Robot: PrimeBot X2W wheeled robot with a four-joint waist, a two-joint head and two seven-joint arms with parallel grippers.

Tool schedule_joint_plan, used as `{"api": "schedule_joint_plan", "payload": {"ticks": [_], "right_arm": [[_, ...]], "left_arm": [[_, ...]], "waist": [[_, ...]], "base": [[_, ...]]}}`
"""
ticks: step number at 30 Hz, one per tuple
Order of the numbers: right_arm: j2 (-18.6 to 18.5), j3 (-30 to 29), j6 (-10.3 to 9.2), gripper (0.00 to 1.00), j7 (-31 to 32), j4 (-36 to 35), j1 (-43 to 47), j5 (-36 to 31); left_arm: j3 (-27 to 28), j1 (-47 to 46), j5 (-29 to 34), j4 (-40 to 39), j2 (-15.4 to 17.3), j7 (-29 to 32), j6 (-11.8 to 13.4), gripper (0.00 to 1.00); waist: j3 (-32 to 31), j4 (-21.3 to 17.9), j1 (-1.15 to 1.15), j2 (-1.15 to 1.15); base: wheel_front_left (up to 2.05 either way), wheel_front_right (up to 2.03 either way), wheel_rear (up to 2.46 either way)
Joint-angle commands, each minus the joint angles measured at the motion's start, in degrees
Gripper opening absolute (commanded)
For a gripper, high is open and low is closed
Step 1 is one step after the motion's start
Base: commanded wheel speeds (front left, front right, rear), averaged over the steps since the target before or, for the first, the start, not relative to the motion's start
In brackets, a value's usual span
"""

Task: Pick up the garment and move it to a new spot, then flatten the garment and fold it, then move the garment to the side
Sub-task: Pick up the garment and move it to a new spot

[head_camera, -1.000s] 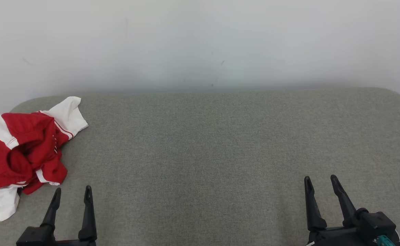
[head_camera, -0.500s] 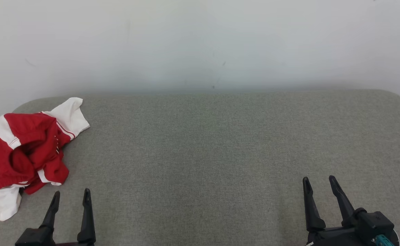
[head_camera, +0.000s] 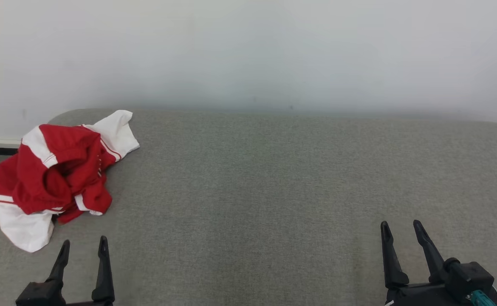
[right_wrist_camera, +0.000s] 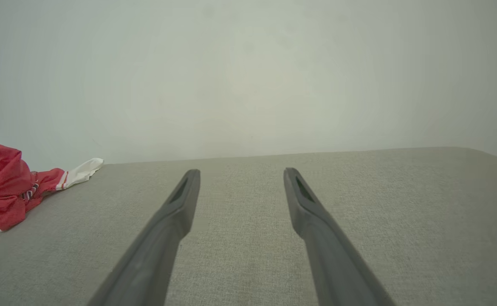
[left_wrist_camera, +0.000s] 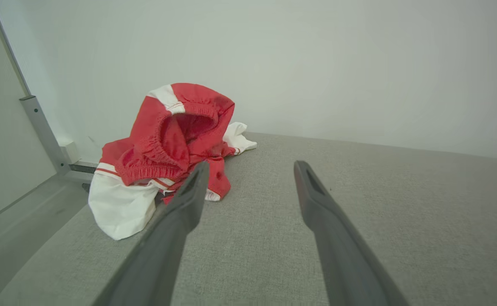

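One garment [head_camera: 57, 170], red and white and crumpled, lies on one grey pad [head_camera: 252, 191]. It is just ahead and to the left of the left gripper [head_camera: 83, 240], near its fingertips but apart, and well off to the left of the right gripper [head_camera: 400, 223]. Both of the two grippers have their fingers spread wide and hold nothing, well clear of the pad. Against a second ago the whole head view has shifted, so the camera has turned; the garment's heap looks unchanged, and both grippers remain wide and empty.
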Motion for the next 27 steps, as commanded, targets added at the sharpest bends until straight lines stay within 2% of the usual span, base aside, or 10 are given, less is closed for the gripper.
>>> {"api": "schedule_joint_plan", "payload": {"ticks": [1, 17, 27], "right_arm": [[-0.12, -0.21, -0.12, 1.00, 0.24, -0.18, 0.56, 0.00], [-0.12, -0.74, -0.12, 1.00, 1.91, -0.86, 0.22, 0.27], [-0.13, -0.23, -0.12, 1.00, 1.53, 0.11, -0.35, 0.16]], "left_arm": [[0.03, -0.28, -0.14, 0.08, 0.31, 0.18, 0.03, 1.00], [0.72, -0.49, -1.23, 0.75, 1.21, 1.71, 1.51, 1.00], [1.86, -0.73, -2.16, 1.27, 1.79, 1.65, 2.67, 1.00]], "waist": [[0.08, 2.11, 0.00, 0.00], [1.33, 15.76, 0.00, 0.00], [1.47, 21.59, 0.00, 0.00]], "base": [[0.00, 0.00, 0.00], [0.00, 0.00, 0.00], [0.00, 0.00, 0.00]]}}
